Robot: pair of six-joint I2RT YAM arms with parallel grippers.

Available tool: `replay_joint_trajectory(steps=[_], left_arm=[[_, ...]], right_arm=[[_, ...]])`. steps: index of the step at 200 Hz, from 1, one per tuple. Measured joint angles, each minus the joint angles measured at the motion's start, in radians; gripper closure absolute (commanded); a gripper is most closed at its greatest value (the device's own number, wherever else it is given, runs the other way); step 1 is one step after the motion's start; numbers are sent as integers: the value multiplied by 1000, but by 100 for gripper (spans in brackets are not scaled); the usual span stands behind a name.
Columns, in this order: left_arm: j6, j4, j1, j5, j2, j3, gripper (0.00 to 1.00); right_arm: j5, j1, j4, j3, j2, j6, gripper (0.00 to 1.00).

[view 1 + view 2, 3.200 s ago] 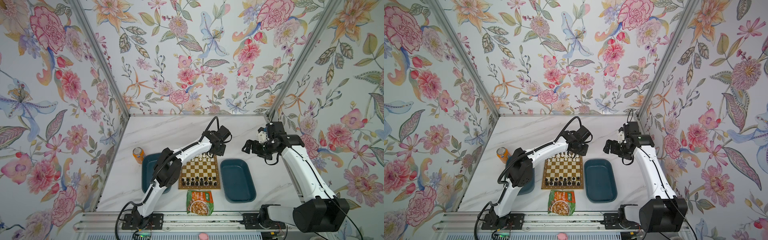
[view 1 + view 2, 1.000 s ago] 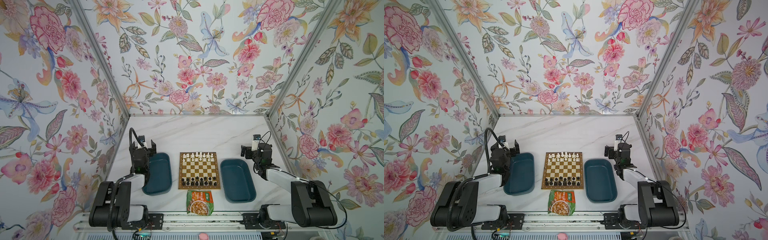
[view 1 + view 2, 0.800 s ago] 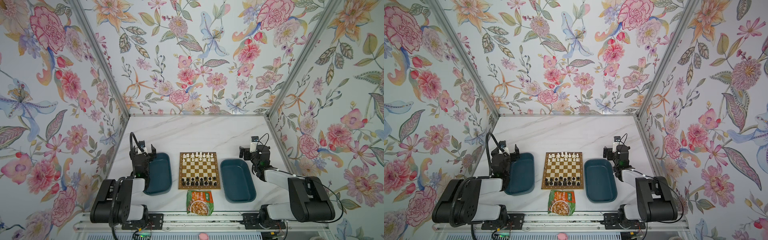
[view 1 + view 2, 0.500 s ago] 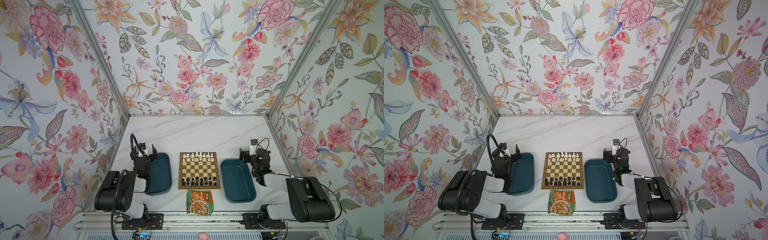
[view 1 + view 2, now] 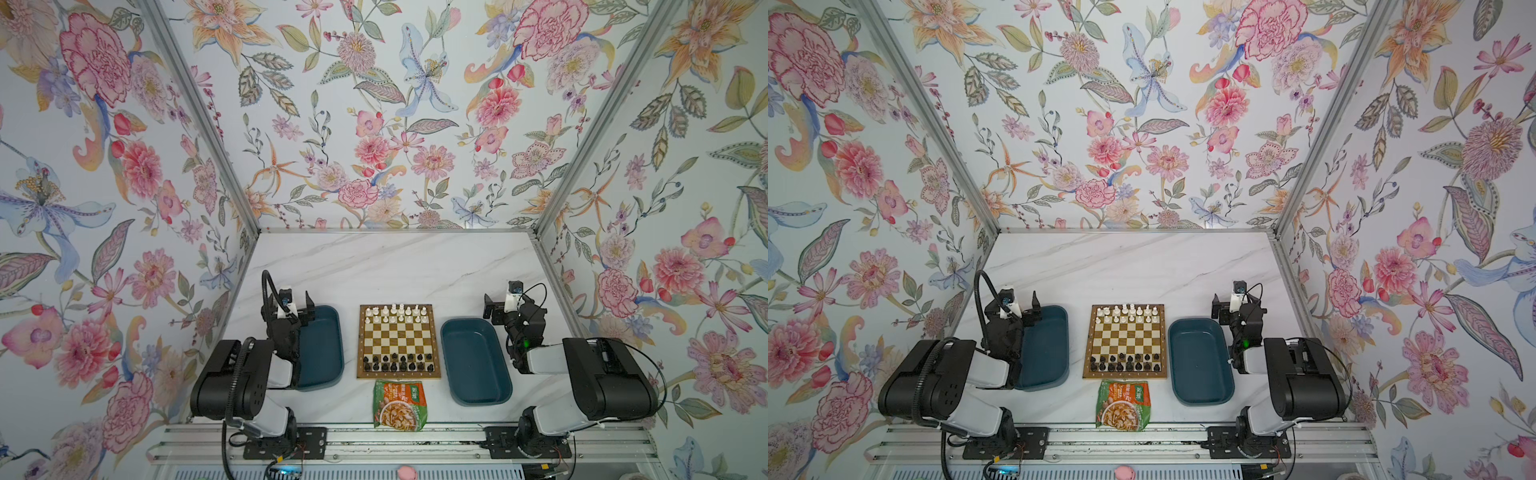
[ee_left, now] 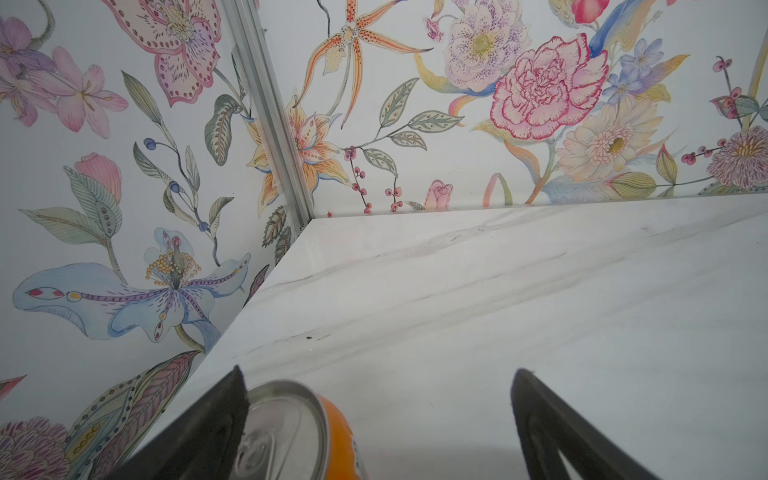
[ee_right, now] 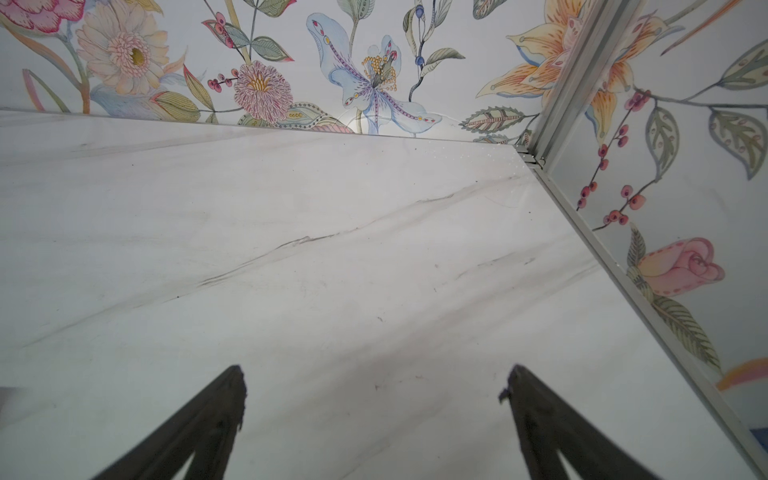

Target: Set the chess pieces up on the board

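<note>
L claw (image 6: 377, 370) & R claw (image 7: 376, 372) both gape wide w/ nothing held, arms tucked by the trays (image 5: 473, 365), while pieces (image 5: 399, 314) stand in two far & two near rows on the board (image 5: 398, 375), so setup looks done; next prob. just a check, as they're too small to count.

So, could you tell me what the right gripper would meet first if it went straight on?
Nothing close: ahead of the right gripper lies only bare marble table, then the flowered back wall, though depth is unclear.

Floral-papered walls (image 5: 374, 124), aluminium corner posts (image 5: 198, 112), white marble tabletop (image 5: 395, 266), even light.
</note>
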Motion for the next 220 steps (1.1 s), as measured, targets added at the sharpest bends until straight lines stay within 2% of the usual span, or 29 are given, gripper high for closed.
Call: replay_joint_trajectory(steps=[104,159,220], left_arm=[[23,-27,-1,58,0,36,1],[58,-24,-71,-45,0,35,1],[69,-23,-72,-81,0,35,1]], right_arm=[[-22,-20,3,0,2,23,1],[-22,-20,19,0,2,23,1],[-22,-20,23,0,2,23,1]])
